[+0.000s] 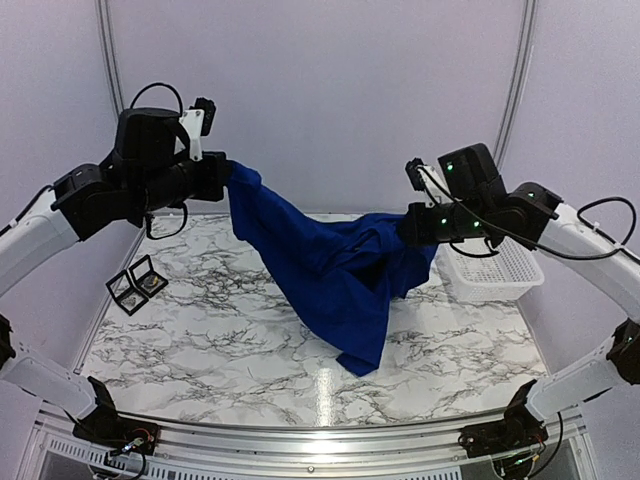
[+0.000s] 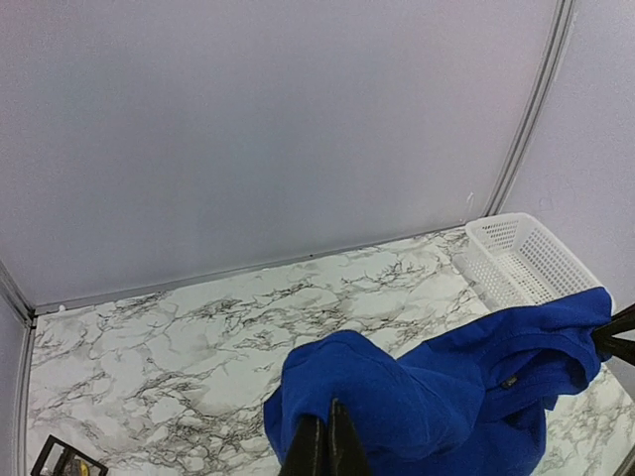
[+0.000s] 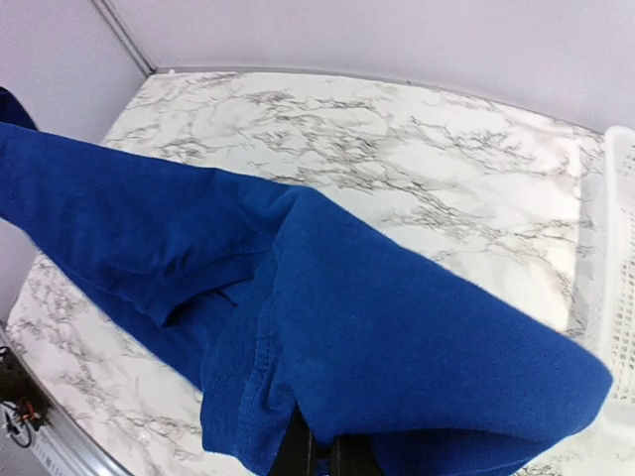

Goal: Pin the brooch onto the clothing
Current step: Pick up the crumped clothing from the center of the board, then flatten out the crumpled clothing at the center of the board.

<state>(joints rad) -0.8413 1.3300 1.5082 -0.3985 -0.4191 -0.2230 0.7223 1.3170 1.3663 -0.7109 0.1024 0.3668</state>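
Clothing [image 1: 330, 265] hangs between raised left pincer [image 1: 224, 176], lower right pincer [image 1: 405, 228].

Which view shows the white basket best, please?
The left wrist view: the white basket appears almost whole. In the top external view the right arm overlaps the basket; the right wrist view catches only its edge.

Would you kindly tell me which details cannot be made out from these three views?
1. Any print on the T-shirt: hidden by its own folds in every view.
2. Contents of the small box: too small in the top view, cut off by the bottom edge in the left wrist view.
3. Fingertips of the right end effector: covered by fabric in the right wrist view.
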